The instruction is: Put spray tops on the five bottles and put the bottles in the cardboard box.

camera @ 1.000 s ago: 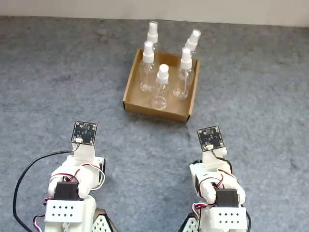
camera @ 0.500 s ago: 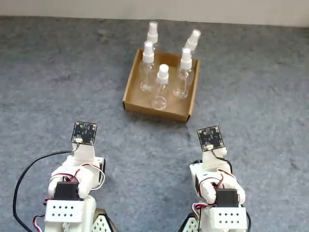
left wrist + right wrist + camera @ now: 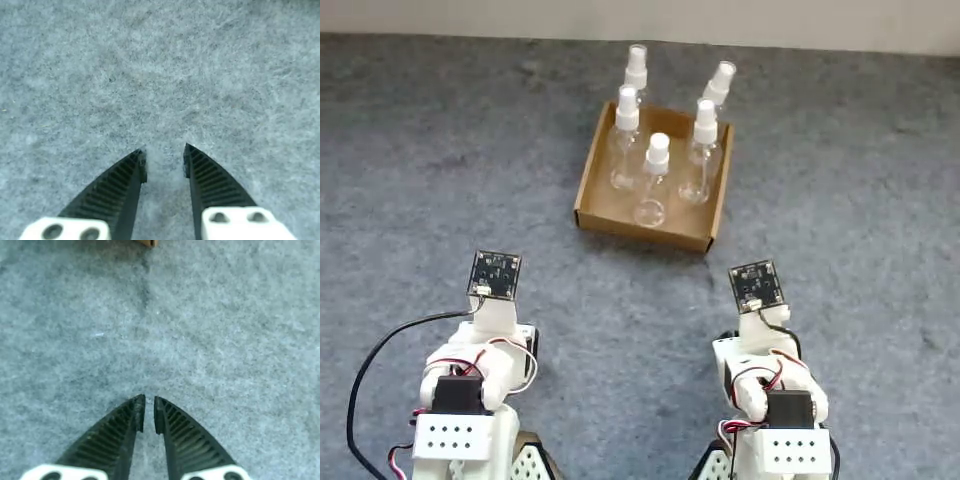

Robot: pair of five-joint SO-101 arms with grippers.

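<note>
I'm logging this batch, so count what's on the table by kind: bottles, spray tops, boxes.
Clear bottles: 5
White spray tops: 5
Cardboard box: 1
Total: 11

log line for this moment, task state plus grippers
bottles: five, spray tops on, upright in cardboard box | left gripper: open, empty | right gripper: shut, empty
</note>
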